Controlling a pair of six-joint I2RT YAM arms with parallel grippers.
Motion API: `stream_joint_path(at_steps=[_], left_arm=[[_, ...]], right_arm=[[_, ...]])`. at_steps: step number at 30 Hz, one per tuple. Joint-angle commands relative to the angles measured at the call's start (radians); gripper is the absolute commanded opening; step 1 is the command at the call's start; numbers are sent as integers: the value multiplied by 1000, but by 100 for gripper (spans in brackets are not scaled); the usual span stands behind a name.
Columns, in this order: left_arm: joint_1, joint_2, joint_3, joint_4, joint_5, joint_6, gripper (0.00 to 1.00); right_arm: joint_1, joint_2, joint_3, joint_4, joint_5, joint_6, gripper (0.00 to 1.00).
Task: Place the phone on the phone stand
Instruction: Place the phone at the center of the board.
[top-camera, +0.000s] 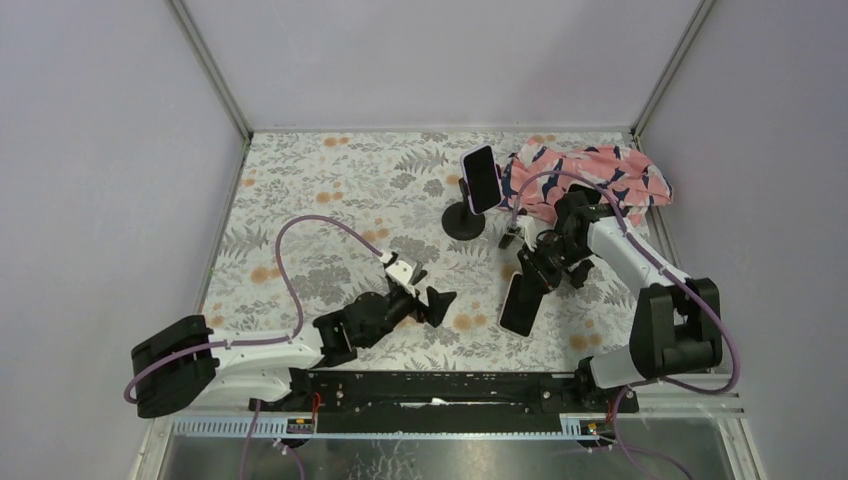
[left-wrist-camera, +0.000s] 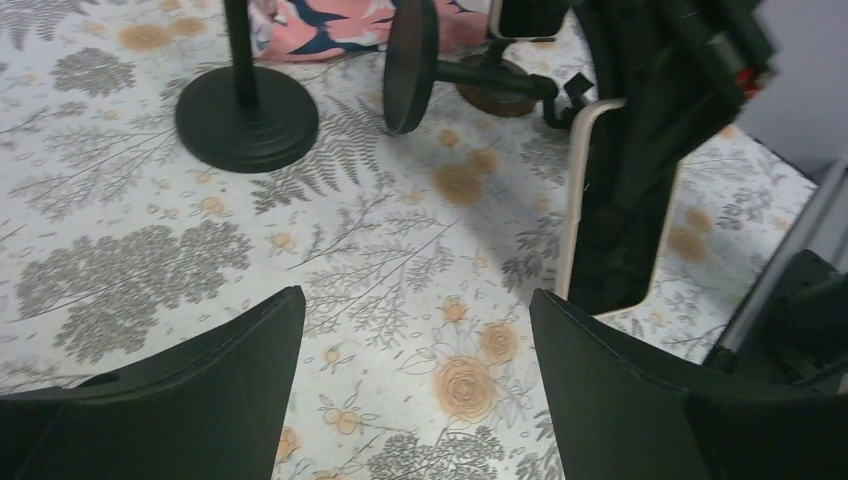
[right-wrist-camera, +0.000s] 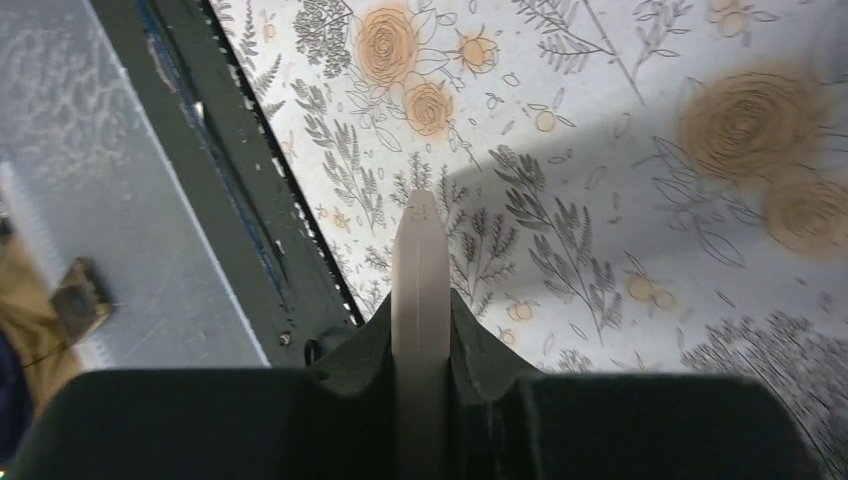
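The right fingers clamp a slim cream-edged phone over the floral tablecloth; left fingers gape apart.

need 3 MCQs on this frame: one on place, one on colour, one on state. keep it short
1. Where does the pink patterned cloth lie?
A) near left corner
B) under the left arm
C) far right corner

2. What colour is the base of the phone stand?
A) black
B) white
C) red

3. The right gripper is:
A) open and empty
B) shut on the phone
C) shut on the cloth

Answers:
1 C, the top view shows it bunched against the far right edge.
2 A, the base is a black disc in the top view.
3 B, the right wrist view shows it clamped on the phone's cream edge.
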Motion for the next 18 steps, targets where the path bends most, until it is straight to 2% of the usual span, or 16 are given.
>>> stream_joint_path(at_steps=[1, 6, 10, 14, 18], left_arm=[[10, 13, 20, 105, 91, -28, 90], [12, -31, -17, 96, 90, -55, 90], [12, -95, -59, 76, 67, -65, 90], [12, -169, -72, 25, 42, -56, 90], [12, -239, -61, -57, 31, -38, 90]], right_arm=[[-12, 126, 62, -76, -162, -99, 17], [-11, 225, 92, -53, -135, -74, 25], [-11, 168, 52, 76, -22, 20, 45], [-11, 113, 50, 115, 43, 36, 66], [-11, 88, 71, 96, 91, 3, 71]])
